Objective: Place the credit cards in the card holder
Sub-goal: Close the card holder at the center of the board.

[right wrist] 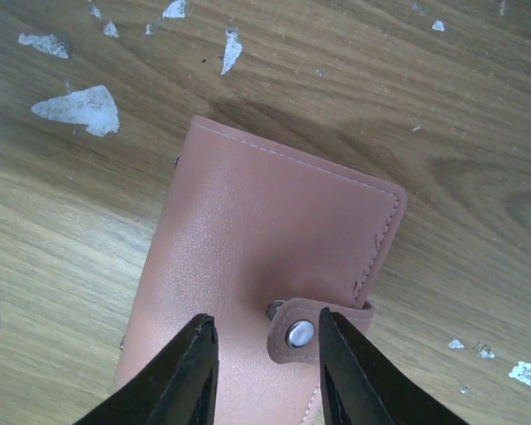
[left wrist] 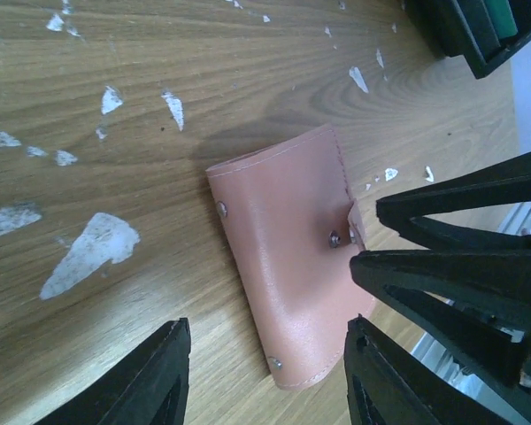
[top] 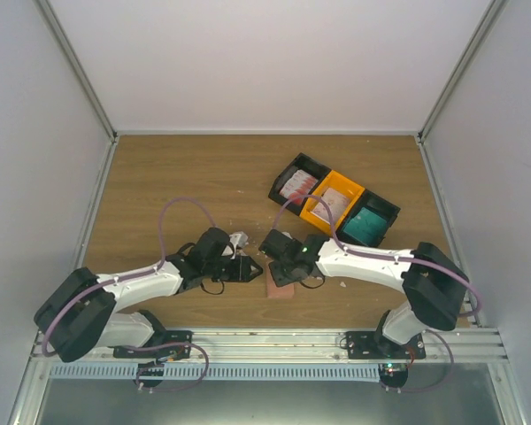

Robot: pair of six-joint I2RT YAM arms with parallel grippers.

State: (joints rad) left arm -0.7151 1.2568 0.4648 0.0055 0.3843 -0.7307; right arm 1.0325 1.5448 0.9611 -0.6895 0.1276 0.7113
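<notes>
The broad brown wood-grain bench (top: 159, 177) is carrying everything. Two white-and-black arms are reaching in from the near edge, the left arm (top: 133, 283) and the right arm (top: 372, 261) meeting nose to nose near the middle. At the back right a slanted row of three plastic bins is sitting: a black bin (top: 281, 180), an orange bin (top: 317, 212), then a second black bin (top: 386, 205).

The left end effector (left wrist: 265, 376) is hanging low w/ its fingers spread halfway, gripping nothing. One end of the holder is showing in the gap. The right end effector (right wrist: 265, 372) is hovering right over the holder, fingers also apart, clamping nothing.

The small flat salmon-brown folded card holder (right wrist: 257, 257) is lying on the bench btwn the two end effectors, well apart from the bins. The thin rectangular credit cards (top: 297, 187) are sitting in the bins: whitish-pink, pale, then teal (top: 367, 226).

The holder's small strap tab (right wrist: 299, 334) is lying btwn the right fingers, its metal snap just beside the stud. Tiny white scraps (left wrist: 93, 252) are lying scattered on the wood.
</notes>
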